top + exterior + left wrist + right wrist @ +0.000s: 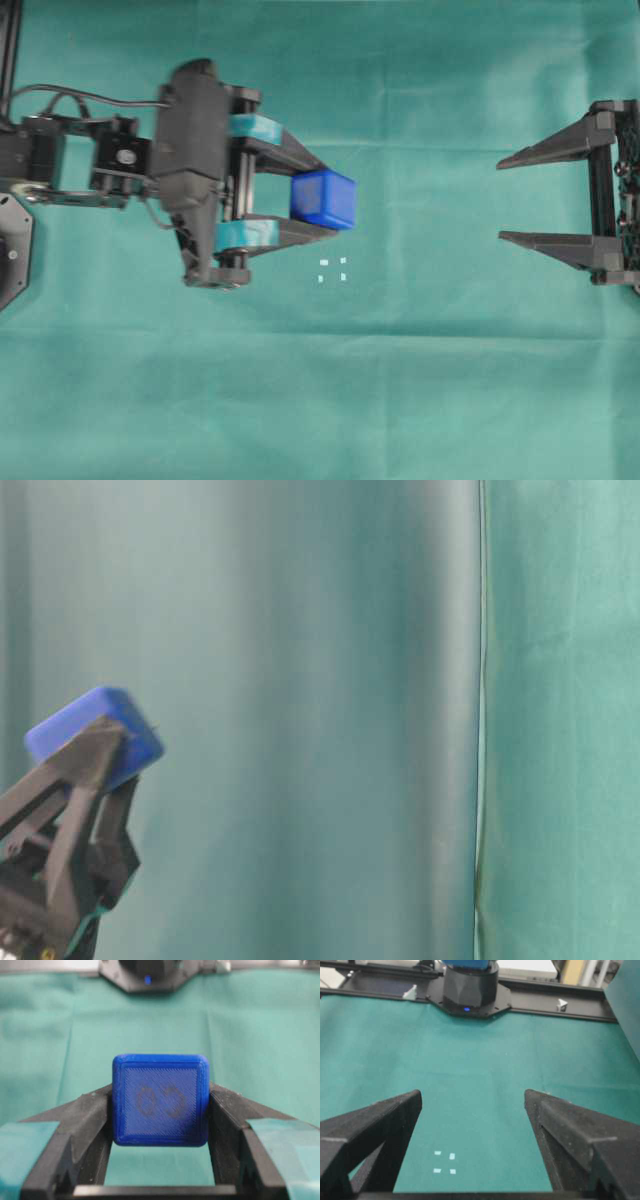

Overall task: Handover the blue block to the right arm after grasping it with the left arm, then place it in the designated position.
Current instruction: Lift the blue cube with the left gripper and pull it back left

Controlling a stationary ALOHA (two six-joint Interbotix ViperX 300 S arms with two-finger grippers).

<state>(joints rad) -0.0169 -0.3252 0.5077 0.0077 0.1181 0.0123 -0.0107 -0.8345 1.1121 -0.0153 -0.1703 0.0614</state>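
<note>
The blue block sits pinched between the tips of my left gripper, whose fingers carry teal tape. The left wrist view shows the block held clear above the green cloth, a faint dark mark on its near face. From table level the block rides at the top of the raised fingers. The designated position, four tiny white marks, lies on the cloth just below the block. My right gripper stands open and empty at the far right, pointing left. In its wrist view the marks lie between its wide-spread fingers.
Green cloth covers the whole table. The left arm's black base and a black frame rail run along the far edge in the right wrist view. A cloth backdrop hangs behind at table level.
</note>
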